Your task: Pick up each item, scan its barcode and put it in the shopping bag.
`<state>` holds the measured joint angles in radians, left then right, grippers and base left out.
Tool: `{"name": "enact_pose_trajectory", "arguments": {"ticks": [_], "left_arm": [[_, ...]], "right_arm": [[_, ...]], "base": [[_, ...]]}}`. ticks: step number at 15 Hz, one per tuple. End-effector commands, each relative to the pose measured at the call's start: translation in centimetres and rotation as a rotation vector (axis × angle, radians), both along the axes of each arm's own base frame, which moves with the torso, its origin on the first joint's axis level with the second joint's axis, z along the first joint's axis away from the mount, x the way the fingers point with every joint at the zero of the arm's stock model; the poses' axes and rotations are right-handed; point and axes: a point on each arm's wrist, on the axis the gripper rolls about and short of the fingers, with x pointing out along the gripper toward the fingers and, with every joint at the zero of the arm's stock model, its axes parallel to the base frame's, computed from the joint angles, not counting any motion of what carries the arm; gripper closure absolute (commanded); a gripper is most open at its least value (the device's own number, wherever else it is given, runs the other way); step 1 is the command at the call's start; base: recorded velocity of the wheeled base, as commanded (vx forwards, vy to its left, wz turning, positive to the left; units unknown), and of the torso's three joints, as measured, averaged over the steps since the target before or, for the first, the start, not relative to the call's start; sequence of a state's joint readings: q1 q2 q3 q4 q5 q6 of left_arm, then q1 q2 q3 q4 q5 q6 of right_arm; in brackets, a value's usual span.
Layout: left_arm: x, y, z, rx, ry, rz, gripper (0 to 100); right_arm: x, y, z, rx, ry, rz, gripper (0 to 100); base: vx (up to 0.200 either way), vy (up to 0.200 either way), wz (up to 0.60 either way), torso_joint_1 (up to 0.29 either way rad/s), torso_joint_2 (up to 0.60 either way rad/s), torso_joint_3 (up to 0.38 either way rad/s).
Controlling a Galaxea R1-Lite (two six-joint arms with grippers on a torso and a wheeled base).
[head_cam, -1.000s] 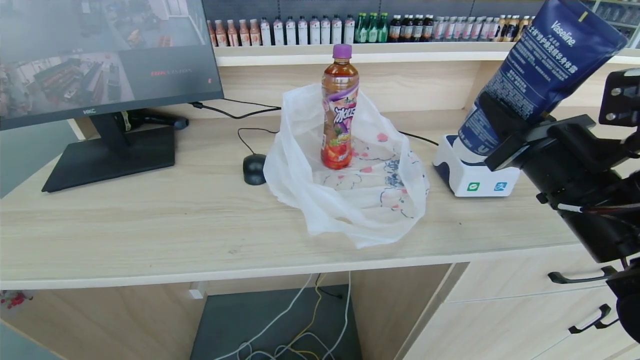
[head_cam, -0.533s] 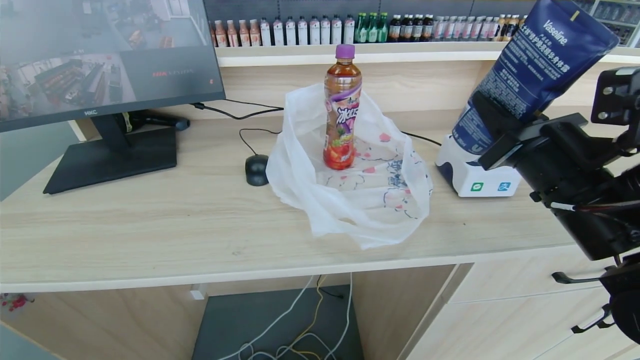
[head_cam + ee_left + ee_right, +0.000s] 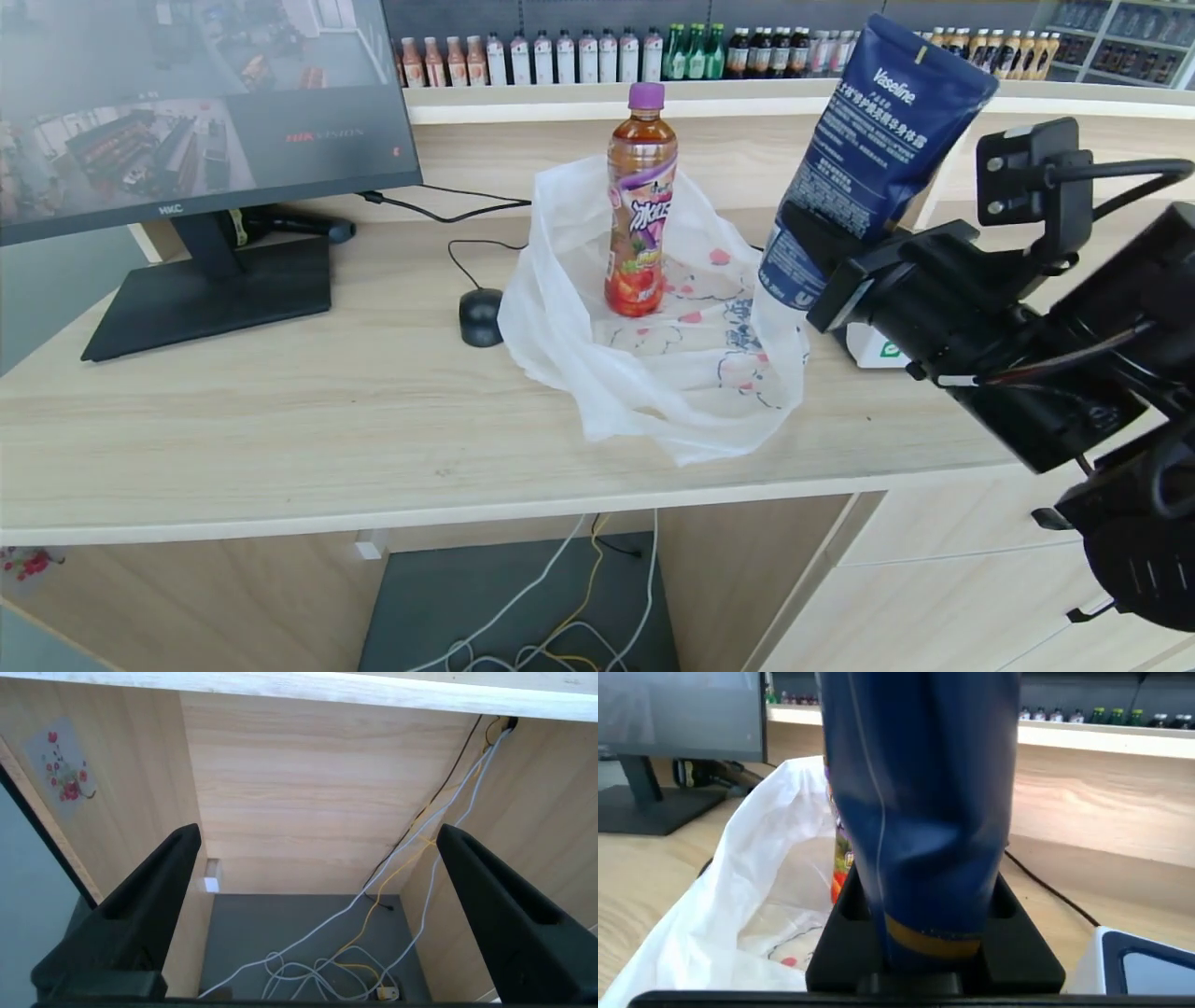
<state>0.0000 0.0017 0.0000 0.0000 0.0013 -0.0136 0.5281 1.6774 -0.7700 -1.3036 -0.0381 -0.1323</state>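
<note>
- Pinching a blue lotion tube (image 3: 868, 159) firmly in the right jaws, down near the cap end, with the crimped end sticking up at a tilt (probably keeps most of the printed side clear for the barcode).
- Holding it up off the tabletop (image 3: 280, 420), right by the right-hand edge of the white shopping bag (image 3: 551, 280), with the white barcode scanner (image 3: 873, 353) tucked just behind the arm. Guessing the bag drop comes next.
- Already standing upright towards the back of the bag: an orange tea bottle (image 3: 639, 215) with a purple cap, leaving the front half free.
- Slumped wide open and low, that bag, so easy enough to drop things in from above.
- Parked in front of the desk with the left jaws spread wide and empty, well out of the way.
</note>
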Motion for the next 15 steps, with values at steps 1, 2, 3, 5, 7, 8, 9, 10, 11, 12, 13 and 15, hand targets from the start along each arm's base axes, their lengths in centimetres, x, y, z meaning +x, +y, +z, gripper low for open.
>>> {"name": "enact_pose_trajectory", "arguments": {"ticks": [1,2,3,5,7,8,9,10,11,12,13,15], "left_arm": [[0.0,0.0,0.0,0.0,0.0,0.002,0],[0.0,0.0,0.0,0.0,0.0,0.0,0],[0.0,0.0,0.0,0.0,0.0,0.002,0],[0.0,0.0,0.0,0.0,0.0,0.002,0],[0.0,0.0,0.0,0.0,0.0,0.0,0],[0.0,0.0,0.0,0.0,0.0,0.0,0],[0.0,0.0,0.0,0.0,0.0,0.0,0],[0.0,0.0,0.0,0.0,0.0,0.0,0],[0.0,0.0,0.0,0.0,0.0,0.0,0],[0.0,0.0,0.0,0.0,0.0,0.002,0],[0.0,0.0,0.0,0.0,0.0,0.0,0],[0.0,0.0,0.0,0.0,0.0,0.0,0]], "right_arm": [[1.6,0.9,1.7,0.005,0.009,0.002,100],[2.5,1.3,2.1,0.0,0.021,0.0,100],[3.5,1.8,2.4,0.001,0.03,0.0,100],[5.3,2.8,3.1,0.023,0.051,0.008,100],[6.4,3.3,3.1,0.014,0.07,0.005,100],[7.0,3.6,2.4,0.006,0.086,0.002,100],[7.3,3.8,1.9,0.0,0.101,0.0,100],[7.6,4.0,1.3,-0.007,0.114,0.0,100],[8.0,4.2,0.7,-0.014,0.126,0.0,100],[8.3,4.3,0.1,-0.02,0.138,-0.008,100],[8.6,4.3,-0.1,-0.022,0.142,-0.013,100],[8.7,4.4,-0.6,-0.029,0.154,-0.012,100]], "base": [[0.0,0.0,0.0,0.0,0.0,0.0],[0.0,0.0,0.0,0.0,0.0,0.0],[0.0,0.0,0.0,0.0,0.0,0.0],[0.0,0.0,0.0,0.0,0.0,0.0],[0.0,0.0,0.0,0.0,0.0,0.0],[0.0,0.0,0.0,0.0,0.0,0.0],[0.0,0.0,0.0,0.0,0.0,0.0],[0.0,0.0,0.0,0.0,0.0,0.0],[0.0,0.0,0.0,0.0,0.0,0.0],[0.0,0.0,0.0,0.0,0.0,0.0],[0.0,0.0,0.0,0.0,0.0,0.0],[0.0,0.0,0.0,0.0,0.0,0.0]]}}
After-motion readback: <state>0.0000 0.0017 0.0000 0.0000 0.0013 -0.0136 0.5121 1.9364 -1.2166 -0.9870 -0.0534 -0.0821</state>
